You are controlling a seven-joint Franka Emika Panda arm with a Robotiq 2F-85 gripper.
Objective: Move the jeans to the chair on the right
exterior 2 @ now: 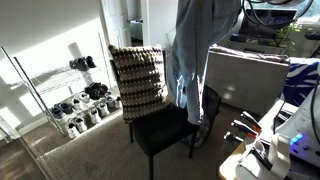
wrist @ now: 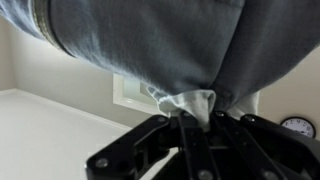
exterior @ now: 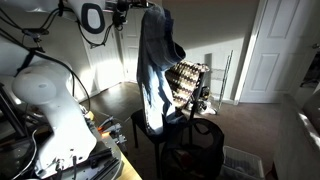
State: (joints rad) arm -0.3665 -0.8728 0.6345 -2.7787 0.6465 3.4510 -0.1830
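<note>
The jeans point(exterior: 155, 60) are dark blue denim with paler inner patches and hang long and limp from my gripper point(exterior: 150, 8) at the top of the picture. In both exterior views their lower end dangles over a black chair seat point(exterior: 160, 128). They also show in an exterior view point(exterior 2: 195, 50), above a black chair point(exterior 2: 165, 128) whose back bears a checkered cushion point(exterior 2: 137, 80). In the wrist view my gripper point(wrist: 190, 118) is shut on a bunch of pale fabric of the jeans point(wrist: 150, 40), which fill the upper picture.
A round dark basket or stool point(exterior: 195, 150) stands beside the chair. A wire shoe rack point(exterior 2: 75, 100) with several shoes stands by the wall. A white door point(exterior: 270, 50) is at the back. The robot base point(exterior: 50, 110) and cables lie nearby.
</note>
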